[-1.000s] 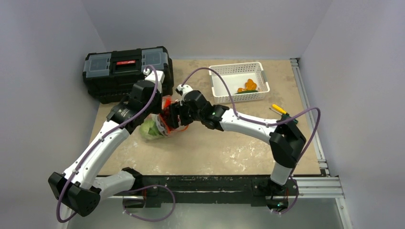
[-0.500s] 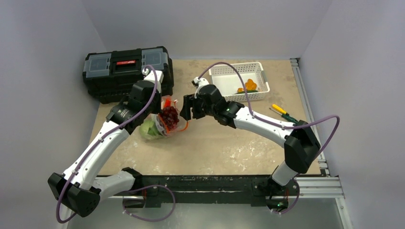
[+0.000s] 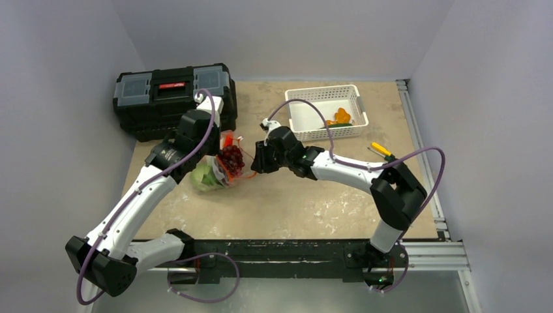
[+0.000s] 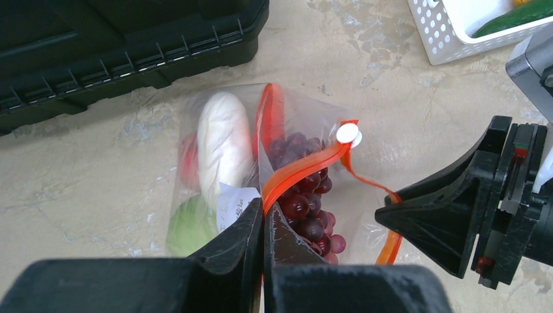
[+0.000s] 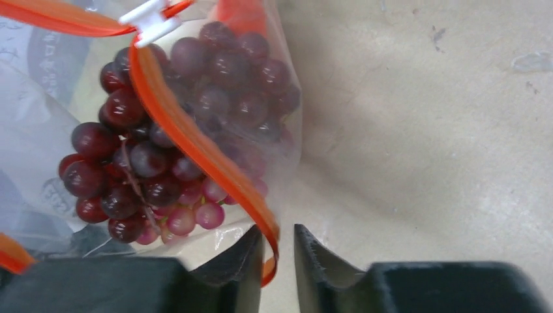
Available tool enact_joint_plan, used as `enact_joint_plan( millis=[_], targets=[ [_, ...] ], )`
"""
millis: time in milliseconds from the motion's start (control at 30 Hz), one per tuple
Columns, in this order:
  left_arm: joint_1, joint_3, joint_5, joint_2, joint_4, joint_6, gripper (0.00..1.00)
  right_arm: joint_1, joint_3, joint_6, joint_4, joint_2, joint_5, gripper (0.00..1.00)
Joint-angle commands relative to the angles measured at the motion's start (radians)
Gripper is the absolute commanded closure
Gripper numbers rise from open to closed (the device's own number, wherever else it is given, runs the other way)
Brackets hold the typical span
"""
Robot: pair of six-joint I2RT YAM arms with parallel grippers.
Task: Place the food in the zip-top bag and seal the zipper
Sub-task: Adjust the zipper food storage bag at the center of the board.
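Compared with half a second before, the right gripper (image 3: 256, 158) has come down and to the left, back to the mouth of the zip-top bag (image 4: 297, 117), and its jaws stand closer together than they did. The left arm and the bag have not moved.

The bag lies on the table (image 3: 313, 202), just in front of the black toolbox (image 3: 173, 98), between the two grippers. Inside it I see a grape bunch (image 4: 306, 208), a white bulb (image 4: 222, 147), a green leafy piece (image 4: 189, 228) and a pink-red round piece (image 4: 188, 160). The grapes sit just below the open mouth, inside the plastic.

The left gripper (image 4: 263, 225) is closed tight on the orange-red zipper (image 4: 306, 169), at the end of the strip that is nearest to its wrist camera. The white slider tab (image 4: 349, 134) sits further along the strip, at the bend. From there the mouth is open and the second half of the strip runs to the right gripper.

In the right wrist view the end of this strip lies between the right jaws. They are a little apart: the strip rests against one finger and a gap shows beside the other.

The white slotted basket (image 3: 306, 127) stands well apart at the far right, with an orange piece (image 3: 340, 116) in it. A yellow-handled screwdriver (image 3: 381, 149) lies near the right edge.
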Motion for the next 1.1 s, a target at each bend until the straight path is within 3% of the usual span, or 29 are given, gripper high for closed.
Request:
enact_joint_plan(
  millis=[0,33,67,133,267,333,433,700,1067],
  targets=[
    [-0.006,0.004,-0.005,-0.003,0.046,0.011,1.0,0.005,0.028,0.014,0.106,-0.049,-0.055,0.87],
    [-0.009,0.005,0.008,-0.003,0.048,0.015,1.0,0.005,0.042,0.012,0.104,-0.059,-0.063,0.97],
    [-0.009,0.01,0.032,-0.001,0.046,0.018,1.0,0.005,0.053,0.014,0.108,-0.071,-0.077,1.0],
    [-0.01,0.049,0.1,0.02,0.015,0.009,1.0,0.005,0.07,0.027,0.126,-0.102,-0.127,1.0],
    [-0.009,0.237,0.326,0.078,-0.205,-0.048,1.0,0.007,0.081,0.085,0.135,-0.221,-0.187,1.0],
    [-0.01,0.277,0.48,0.062,-0.226,-0.08,1.0,0.012,0.066,0.12,0.137,-0.29,-0.197,1.0],
    [-0.023,0.285,0.596,0.025,-0.21,-0.144,1.0,0.025,-0.027,0.184,0.169,-0.387,-0.181,1.0],
    [-0.079,0.144,0.645,0.083,-0.118,-0.273,1.0,0.042,-0.376,0.343,0.464,-0.526,-0.115,1.0],
    [-0.112,0.108,0.685,0.115,-0.084,-0.277,1.0,0.047,-0.47,0.386,0.573,-0.535,-0.05,1.0]
  ],
)
